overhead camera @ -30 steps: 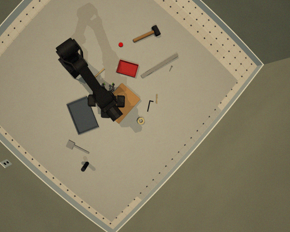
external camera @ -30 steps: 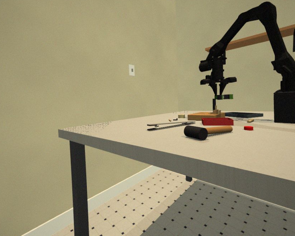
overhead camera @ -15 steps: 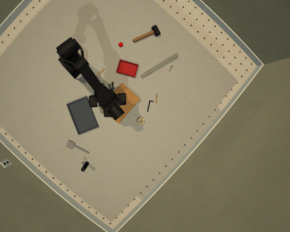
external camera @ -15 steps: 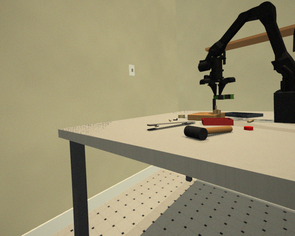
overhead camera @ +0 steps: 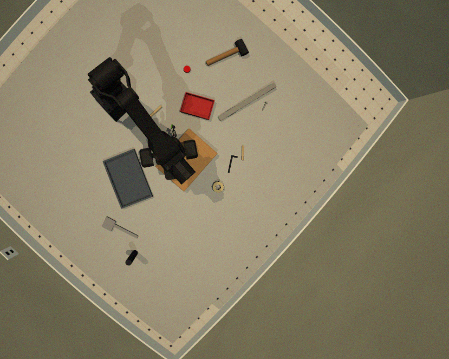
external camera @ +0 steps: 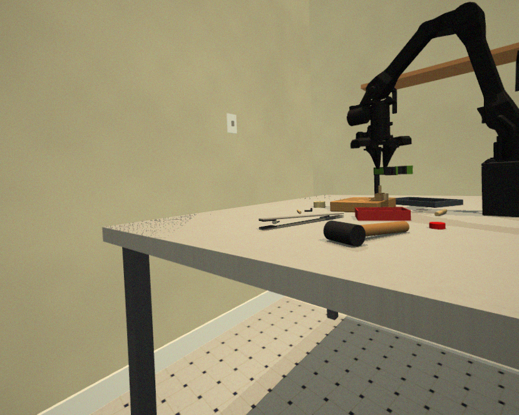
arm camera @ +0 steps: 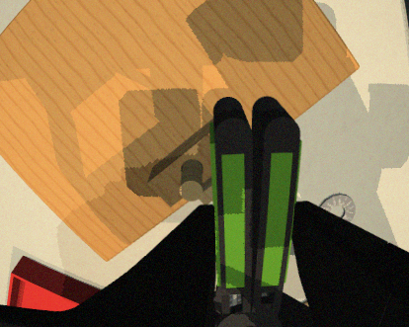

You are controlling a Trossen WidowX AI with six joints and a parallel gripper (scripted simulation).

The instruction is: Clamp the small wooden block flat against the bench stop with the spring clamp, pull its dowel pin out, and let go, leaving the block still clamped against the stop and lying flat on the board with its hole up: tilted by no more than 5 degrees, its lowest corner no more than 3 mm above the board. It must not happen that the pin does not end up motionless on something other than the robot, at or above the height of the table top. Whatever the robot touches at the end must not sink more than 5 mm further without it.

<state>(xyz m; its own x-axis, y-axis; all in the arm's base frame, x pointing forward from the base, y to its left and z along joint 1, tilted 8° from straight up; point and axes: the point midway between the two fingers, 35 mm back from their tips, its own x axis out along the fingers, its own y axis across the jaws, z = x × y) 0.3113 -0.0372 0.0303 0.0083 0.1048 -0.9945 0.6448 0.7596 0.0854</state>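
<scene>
Gripper (external camera: 382, 163) carrying the spring clamp (external camera: 392, 170) above the board (overhead camera: 202, 151)

The fingers are squeezing the green-and-black clamp handles, holding it in the air over the wooden block (arm camera: 160, 146), which is lying on the board with its dowel pin (arm camera: 191, 173) standing in it. The red tray (overhead camera: 197, 105) and the grey tray (overhead camera: 127, 177) are both showing bare floors. No readable writing is showing anywhere.

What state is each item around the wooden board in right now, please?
Black parallel-jaw tool: shut on the clamp, above the board.
Green-and-black spring clamp: held level in the air, not yet on the block.
Small wooden block: lying on the orange wooden board.
Short dowel pin: upright, in the block.
Shallow red tray: nothing visible inside.
Grey tray: nothing visible inside.
</scene>
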